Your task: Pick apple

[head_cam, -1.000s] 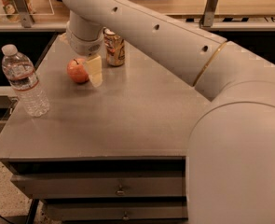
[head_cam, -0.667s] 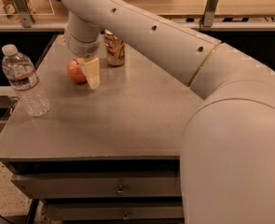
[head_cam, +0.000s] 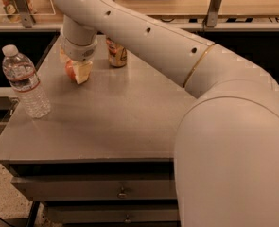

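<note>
On the surface [head_cam: 129, 115], your tool [head_cam: 76, 70] is sitting low at the apple [head_cam: 70, 71]; whether it is pinching, you cannot tell, and the lift is waiting.

**What else we see around the table**

We see a grey table [head_cam: 129, 122] with two drawers [head_cam: 91, 188] under its front edge. A clear water bottle [head_cam: 24, 82] with a white cap stands upright at nine o'clock on the top, near the left edge. A tan drink can [head_cam: 116, 55] stands at twelve o'clock, by the far edge. The gripper [head_cam: 77, 72] hangs low at eleven o'clock, between them. Behind the table runs a wooden shelf [head_cam: 177, 4] with a metal post [head_cam: 213, 6].
</note>
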